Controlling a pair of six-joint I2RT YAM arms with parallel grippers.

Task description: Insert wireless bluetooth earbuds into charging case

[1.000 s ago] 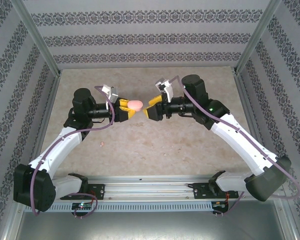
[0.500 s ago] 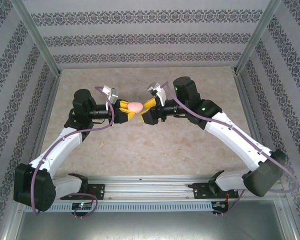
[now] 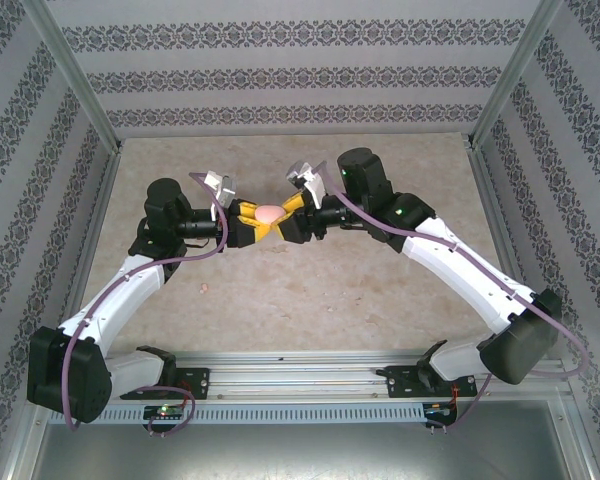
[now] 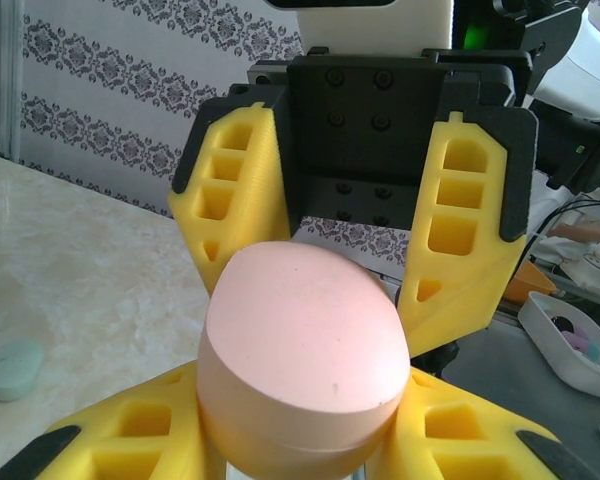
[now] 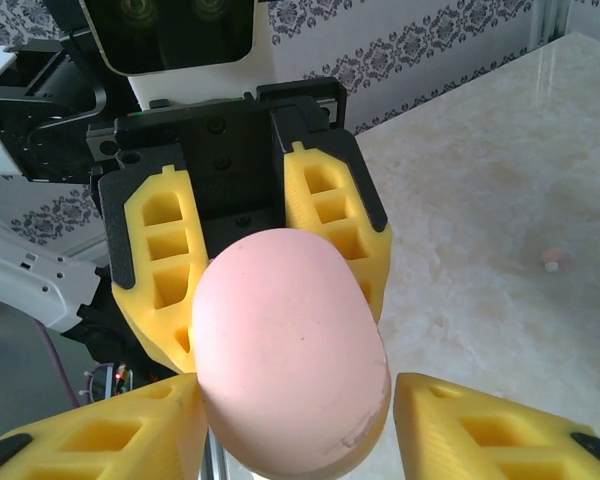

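Mid-frame in the top view, the left gripper (image 3: 261,222) clamps the pink charging case (image 3: 269,213) aloft while the fingers of the right gripper (image 3: 281,216) flank it (pinching or not, I can't tell), so it should squeeze squarely before pulling it open.

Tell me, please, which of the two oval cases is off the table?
The pale pink case, held up in the left claw; the mint green one lies on the table.
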